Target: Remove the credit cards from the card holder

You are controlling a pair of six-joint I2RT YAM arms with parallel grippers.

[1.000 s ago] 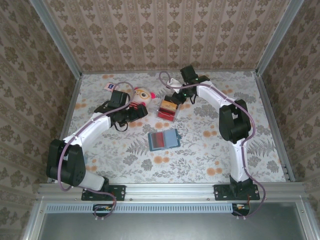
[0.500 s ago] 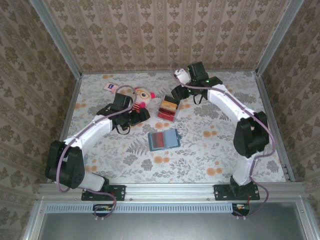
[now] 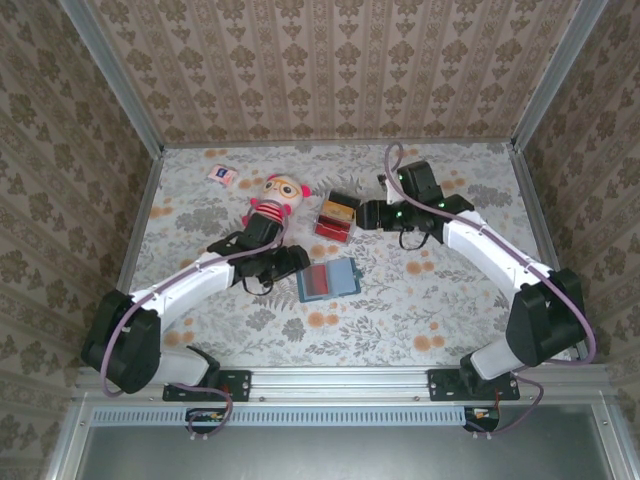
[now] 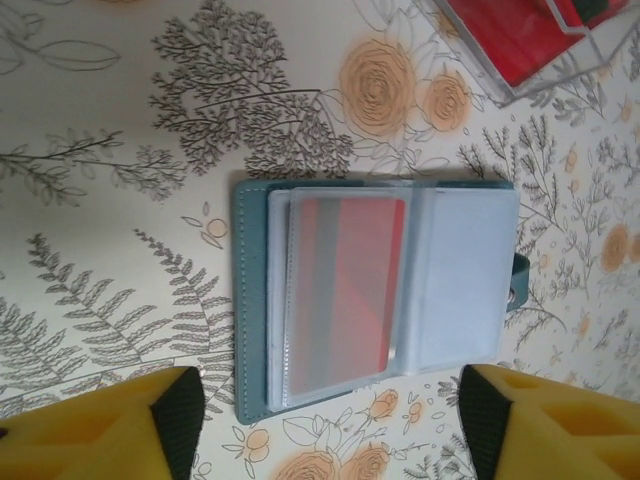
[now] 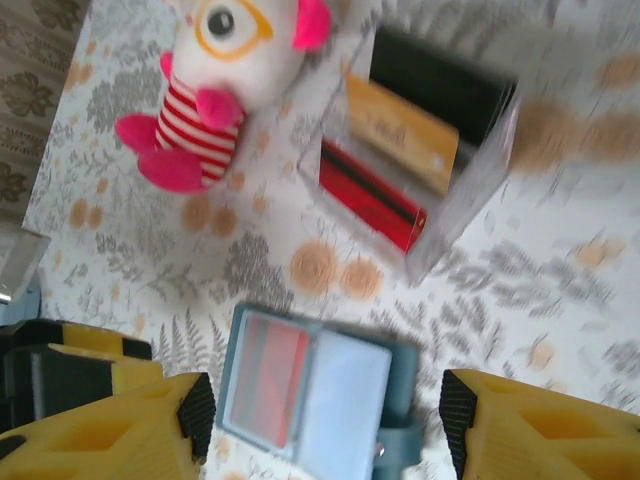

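Note:
The teal card holder (image 3: pixel 341 277) lies open in the middle of the table, its blue-grey slots up, with a red credit card (image 4: pixel 345 288) inside a clear sleeve on its left half. My left gripper (image 3: pixel 295 263) hovers at the holder's (image 4: pixel 465 275) left edge, open, with nothing between its fingers (image 4: pixel 160 425). My right gripper (image 3: pixel 368 214) stands open beside a clear box (image 3: pixel 337 216), above and behind the holder (image 5: pixel 352 400). In that box (image 5: pixel 470 190) stand a dark card (image 5: pixel 440 85), a tan card (image 5: pixel 398 128) and a red card (image 5: pixel 370 195).
A plush doll (image 3: pixel 276 195) with a red striped body lies left of the clear box. A small white-pink packet (image 3: pixel 222 174) sits at the back left. Patterned walls and metal rails close in the table (image 3: pixel 450 300) on three sides.
My left arm has come away from the doll towards the card holder, its jaws narrowing a little. My right arm has swung right and nearer from the clear box, its jaws widening.

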